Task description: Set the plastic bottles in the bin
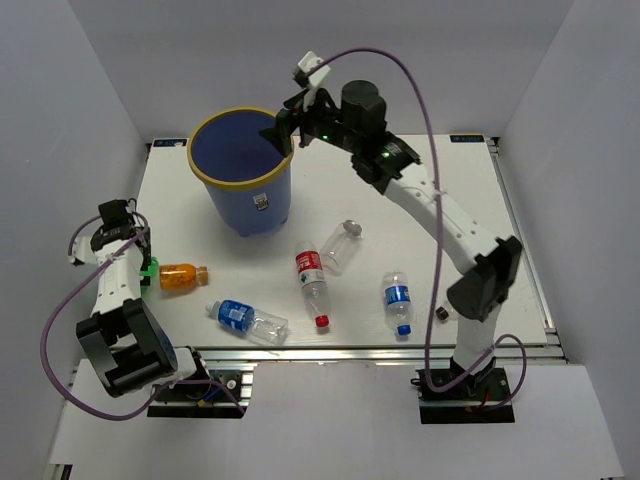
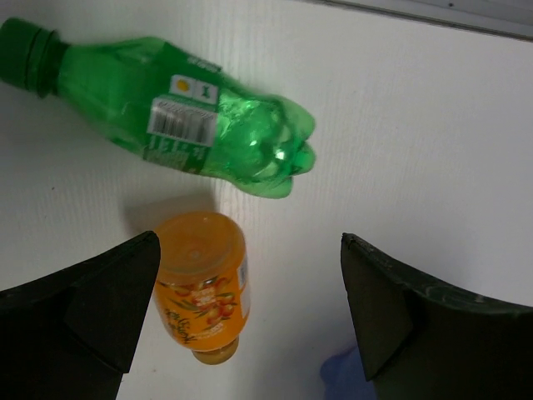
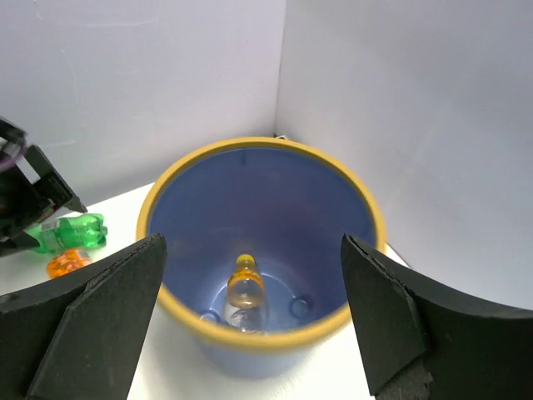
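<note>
white table (image 1: 450,200) boxed in by pale grey walls (image 1: 100,80); the bin (image 1: 262,205) stands far left, one bottle (image 3: 246,292) inside; right gripper (image 3: 251,246) over its rim, jaws spread, empty; left gripper (image 2: 250,246) — also wide open — above the orange bottle (image 2: 202,292), a green bottle (image 2: 191,117) near it; other bottles (image 1: 312,280) lie mid-table

One bin (image 1: 243,185). Outside the bin lie seven: one orange-filled bottle (image 1: 183,275), one green bottle (image 2: 191,125), two blue-labelled bottles (image 1: 245,318) (image 1: 397,300), one red-labelled bottle (image 1: 311,275), one clear bottle (image 1: 338,250), one black-capped bottle. Inside the bin lies one yellow-capped bottle (image 3: 244,287).
</note>
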You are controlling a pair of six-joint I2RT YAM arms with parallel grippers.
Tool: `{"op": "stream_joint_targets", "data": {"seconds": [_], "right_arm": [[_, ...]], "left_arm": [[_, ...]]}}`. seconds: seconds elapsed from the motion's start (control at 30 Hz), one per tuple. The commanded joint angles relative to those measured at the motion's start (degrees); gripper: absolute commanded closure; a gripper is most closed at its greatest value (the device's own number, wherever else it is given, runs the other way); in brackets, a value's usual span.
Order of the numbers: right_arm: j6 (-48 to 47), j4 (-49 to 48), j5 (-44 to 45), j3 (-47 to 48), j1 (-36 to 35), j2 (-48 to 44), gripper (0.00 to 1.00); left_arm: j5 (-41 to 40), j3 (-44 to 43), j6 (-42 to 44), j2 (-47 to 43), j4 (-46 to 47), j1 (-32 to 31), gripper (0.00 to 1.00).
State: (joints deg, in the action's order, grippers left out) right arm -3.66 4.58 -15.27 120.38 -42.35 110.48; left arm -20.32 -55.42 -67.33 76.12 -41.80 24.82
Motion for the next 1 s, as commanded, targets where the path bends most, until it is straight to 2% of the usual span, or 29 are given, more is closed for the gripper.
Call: {"op": "stream_joint_targets", "data": {"seconds": [0.0, 0.1, 0.27, 0.47, 0.73, 0.9, 0.97], "right_arm": [[-0.13, -2.56, 1.56, -6.10, 1.65, -7.01, 0.11], [3.30, -1.78, -1.16, -11.65, 6.64, -13.42, 0.11], [4.98, 1.48, -6.44, -16.48, 14.04, -20.29, 0.11], [1.90, 5.79, -2.24, -23.95, 20.81, -28.64, 0.11], [3.31, 5.53, -0.47, -36.59, 27.84, -37.07, 0.11], [5.68, 2.82, 2.42, -44.25, 29.34, -40.95, 0.11], [7.61, 1.67, 3.23, -46.45, 30.48, -42.62, 0.11]], "left_arm": [[-0.51, 2.94, -10.25, -2.90, -2.76, 0.67, 0.02], [-4.72, 5.49, -17.88, -4.57, -3.81, 1.02, 0.02], [-6.93, 7.87, -24.07, -3.70, -3.20, 2.77, 0.02], [-10.44, 6.20, -29.17, 1.04, -4.78, 3.57, 0.02], [-10.44, 3.66, -29.61, 11.40, 0.75, 4.54, 0.02], [-10.01, 0.84, -27.77, 16.95, 1.81, 5.06, 0.02], [-7.90, 0.66, -26.98, 18.44, 2.77, 5.33, 0.05]]}}
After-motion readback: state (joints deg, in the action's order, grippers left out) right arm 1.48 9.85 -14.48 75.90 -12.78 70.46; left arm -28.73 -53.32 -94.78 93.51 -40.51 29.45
